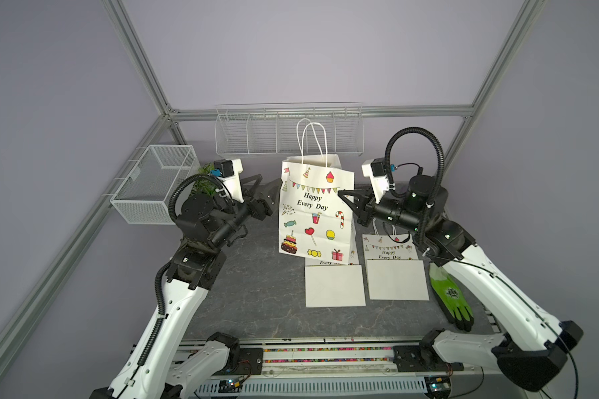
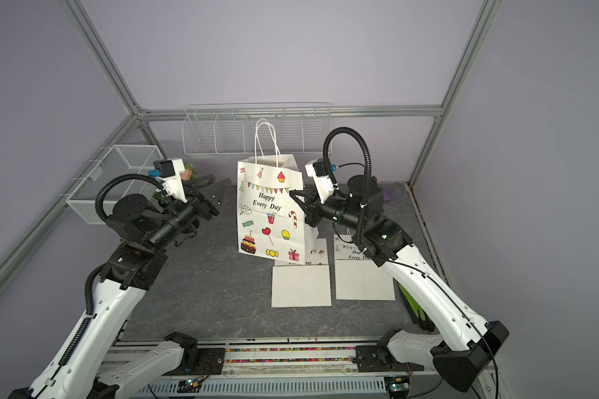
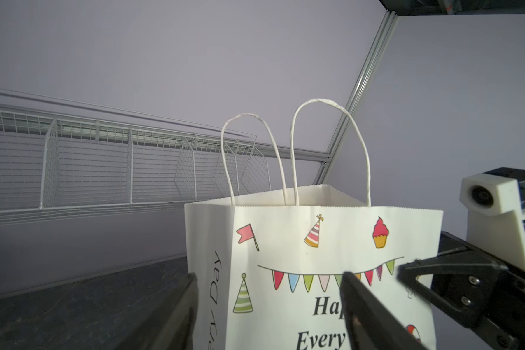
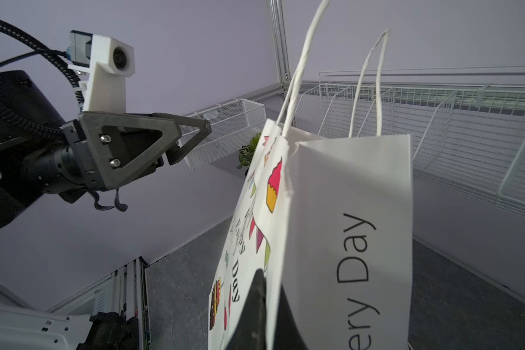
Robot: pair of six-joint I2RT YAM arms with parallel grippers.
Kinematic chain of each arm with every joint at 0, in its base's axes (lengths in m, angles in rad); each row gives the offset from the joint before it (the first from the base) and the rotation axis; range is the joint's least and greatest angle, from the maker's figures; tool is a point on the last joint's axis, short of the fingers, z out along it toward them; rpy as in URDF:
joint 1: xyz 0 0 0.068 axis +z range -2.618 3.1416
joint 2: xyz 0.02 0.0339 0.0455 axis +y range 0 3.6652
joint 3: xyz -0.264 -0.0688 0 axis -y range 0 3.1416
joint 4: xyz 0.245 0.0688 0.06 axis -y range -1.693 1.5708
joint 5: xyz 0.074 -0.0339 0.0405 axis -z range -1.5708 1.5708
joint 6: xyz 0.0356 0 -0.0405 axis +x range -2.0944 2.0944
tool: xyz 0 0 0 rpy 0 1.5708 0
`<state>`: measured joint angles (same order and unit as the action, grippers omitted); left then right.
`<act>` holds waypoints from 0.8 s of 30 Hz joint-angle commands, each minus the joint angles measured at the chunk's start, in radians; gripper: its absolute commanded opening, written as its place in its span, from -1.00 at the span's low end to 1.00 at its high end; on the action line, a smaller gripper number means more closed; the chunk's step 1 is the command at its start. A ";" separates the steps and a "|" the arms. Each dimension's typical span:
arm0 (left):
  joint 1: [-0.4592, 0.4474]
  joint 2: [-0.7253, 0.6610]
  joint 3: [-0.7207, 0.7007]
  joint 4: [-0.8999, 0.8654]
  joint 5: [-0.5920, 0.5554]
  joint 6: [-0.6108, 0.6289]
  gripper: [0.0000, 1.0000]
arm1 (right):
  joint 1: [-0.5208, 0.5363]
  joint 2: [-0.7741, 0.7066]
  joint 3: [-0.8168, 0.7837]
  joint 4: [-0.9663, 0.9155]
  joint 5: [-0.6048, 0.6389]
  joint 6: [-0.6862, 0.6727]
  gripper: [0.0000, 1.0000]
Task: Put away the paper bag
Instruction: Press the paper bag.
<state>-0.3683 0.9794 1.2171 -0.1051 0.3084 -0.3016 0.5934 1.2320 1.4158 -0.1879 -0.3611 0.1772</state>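
Note:
The white paper bag (image 1: pixel 315 214) printed "Happy Every Day" is held upright in the air above mid-table with its mouth open and both twine handles (image 1: pixel 312 138) up; both top views show it (image 2: pixel 270 214). My right gripper (image 1: pixel 341 193) is shut on the bag's front right edge, about a third of the way down. In the right wrist view the two fingers (image 4: pixel 259 291) pinch that folded edge of the bag (image 4: pixel 346 197). My left gripper (image 1: pixel 275 186) is open just off the bag's left side. In the left wrist view the bag's front left corner (image 3: pixel 315 236) shows between the spread fingers (image 3: pixel 355 303).
Two flat folded bags (image 1: pixel 335 285) (image 1: pixel 396 276) lie on the dark table (image 1: pixel 256 293) in front of the lifted bag. A green glove (image 1: pixel 452 297) lies under my right arm. A wire basket (image 1: pixel 153 183) hangs on the left and a divided wire rack (image 1: pixel 287 133) on the back wall.

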 commanded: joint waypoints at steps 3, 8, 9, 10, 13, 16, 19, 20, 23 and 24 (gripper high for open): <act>0.003 -0.073 -0.063 -0.014 -0.024 0.028 0.65 | -0.149 -0.058 -0.007 0.007 -0.171 0.106 -0.87; 0.005 -0.111 -0.132 -0.022 -0.075 0.040 0.71 | -0.285 -0.030 0.005 0.027 -0.398 0.187 -0.87; 0.003 -0.114 -0.149 -0.019 -0.074 0.041 0.72 | -0.312 -0.019 0.013 0.035 -0.453 0.207 -0.87; 0.005 -0.114 -0.168 -0.008 -0.069 0.043 0.74 | -0.339 -0.003 0.027 0.039 -0.511 0.224 -0.87; 0.003 -0.114 -0.265 0.098 -0.022 0.046 0.80 | -0.412 0.043 0.059 0.104 -0.672 0.315 -0.87; 0.008 -0.104 -0.374 0.259 0.008 0.001 0.90 | -0.460 0.091 0.094 0.227 -0.806 0.452 -0.87; 0.012 -0.075 -0.441 0.409 0.036 -0.040 0.95 | -0.471 0.144 0.160 0.303 -0.903 0.560 -0.87; 0.012 -0.060 -0.447 0.434 0.037 -0.043 0.97 | -0.472 0.158 0.180 0.323 -0.926 0.593 -0.87; 0.030 0.000 -0.440 0.508 0.076 -0.065 0.99 | -0.470 0.199 0.225 0.421 -0.978 0.710 -0.87; 0.044 0.028 -0.427 0.546 0.116 -0.082 0.99 | -0.468 0.212 0.239 0.446 -0.990 0.743 -0.87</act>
<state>-0.3458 0.9730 0.7650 0.2657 0.3492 -0.3321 0.1242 1.4281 1.6108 0.1024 -1.2308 0.7570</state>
